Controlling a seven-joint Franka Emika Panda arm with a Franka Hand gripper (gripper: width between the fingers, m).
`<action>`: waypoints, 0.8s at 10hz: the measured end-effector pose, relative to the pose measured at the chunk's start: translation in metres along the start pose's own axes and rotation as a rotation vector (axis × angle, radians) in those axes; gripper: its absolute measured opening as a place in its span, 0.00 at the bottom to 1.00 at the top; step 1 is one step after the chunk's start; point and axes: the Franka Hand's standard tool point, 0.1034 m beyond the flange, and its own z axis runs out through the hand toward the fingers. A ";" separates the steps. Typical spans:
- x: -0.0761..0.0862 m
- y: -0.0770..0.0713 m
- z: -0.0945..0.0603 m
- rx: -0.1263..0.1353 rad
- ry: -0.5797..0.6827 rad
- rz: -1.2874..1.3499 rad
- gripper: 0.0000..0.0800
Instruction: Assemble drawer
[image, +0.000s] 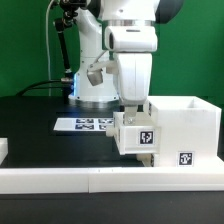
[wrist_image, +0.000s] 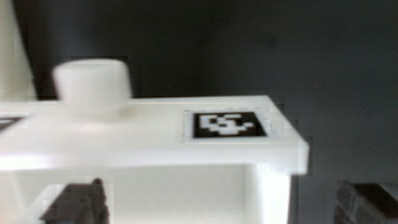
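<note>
**End effector over tray at housing**

White border rail (image: 110, 180) is running along the bench's (image: 35, 125) near edge. Behind it, the drawer housing (image: 185, 130) is sitting at the exterior view's right, with a tagged tray (image: 137, 135) against its left side. End effector (image: 133, 108) is hanging over the tray (wrist_image: 151, 140), fingers (wrist_image: 71, 205) spread wide, gripping nothing. Marker board (image: 85, 124) is lying further back.

Before me lay a black table (image: 35, 110), with the marker board (image: 82, 124) flat on it, a long white border rail (image: 100, 180) along its near edge, and a green backdrop (image: 25, 45) behind.
</note>
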 end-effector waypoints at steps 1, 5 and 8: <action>-0.004 0.006 -0.010 -0.003 -0.006 0.004 0.80; -0.032 0.033 -0.032 -0.004 -0.016 -0.001 0.81; -0.048 0.041 -0.018 0.013 -0.005 -0.019 0.81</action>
